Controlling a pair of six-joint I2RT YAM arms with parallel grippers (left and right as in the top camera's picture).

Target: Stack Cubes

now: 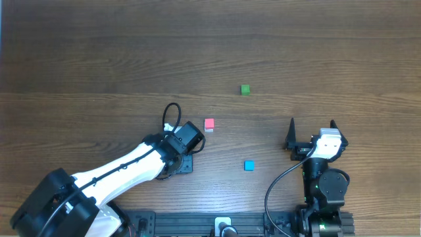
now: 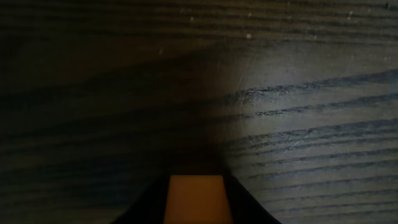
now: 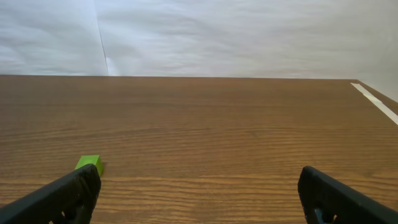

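A pink cube (image 1: 209, 124) lies near the table's middle, a green cube (image 1: 245, 89) farther back and right, and a blue cube (image 1: 248, 165) nearer the front. My left gripper (image 1: 182, 158) points down close to the wood, left of the pink cube. In its wrist view it is shut on an orange cube (image 2: 198, 200), held between the dark fingers just above the table. My right gripper (image 1: 312, 126) stands open to the right of the blue cube, with nothing between its fingers (image 3: 68, 196). Its view shows the green cube (image 3: 90, 164) ahead.
The wooden table (image 1: 99, 66) spreads wide to the back and left. A pale wall (image 3: 249, 37) stands behind the table's far edge, and a strip of tape (image 3: 376, 102) marks the surface far off in the right wrist view.
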